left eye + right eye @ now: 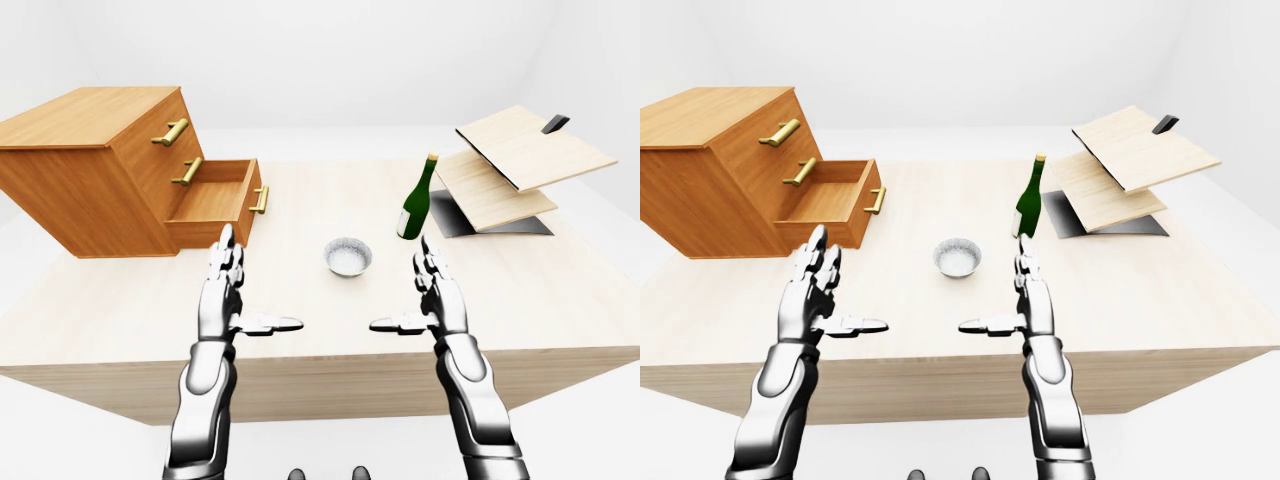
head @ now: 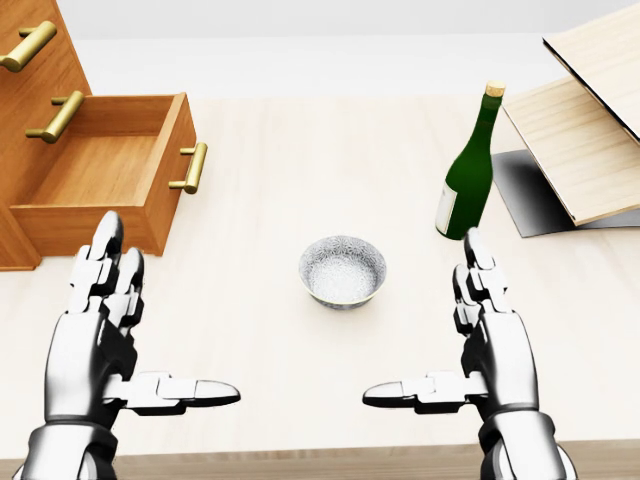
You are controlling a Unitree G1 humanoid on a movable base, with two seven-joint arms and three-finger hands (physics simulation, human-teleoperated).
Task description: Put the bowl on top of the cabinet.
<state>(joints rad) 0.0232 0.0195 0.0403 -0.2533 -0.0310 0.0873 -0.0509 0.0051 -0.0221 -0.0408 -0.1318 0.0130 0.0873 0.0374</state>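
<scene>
A small silvery bowl (image 2: 343, 272) stands upright and empty on the light wooden table (image 2: 300, 150), near the middle of the head view. The wooden cabinet (image 1: 90, 165) sits at the upper left, its flat top (image 1: 85, 115) bare. My left hand (image 2: 165, 315) hovers open at the lower left of the bowl, fingers straight and thumb pointing inward. Mirroring it at the lower right, my right hand (image 2: 420, 320) is also open. Neither hand touches the bowl, which lies between and beyond them.
The cabinet's bottom drawer (image 2: 100, 170) is pulled out and looks empty. A green wine bottle (image 2: 468, 170) stands right of the bowl. Tilted wooden boards on a dark base (image 1: 510, 165) fill the upper right. The table's near edge (image 1: 320, 365) runs below my hands.
</scene>
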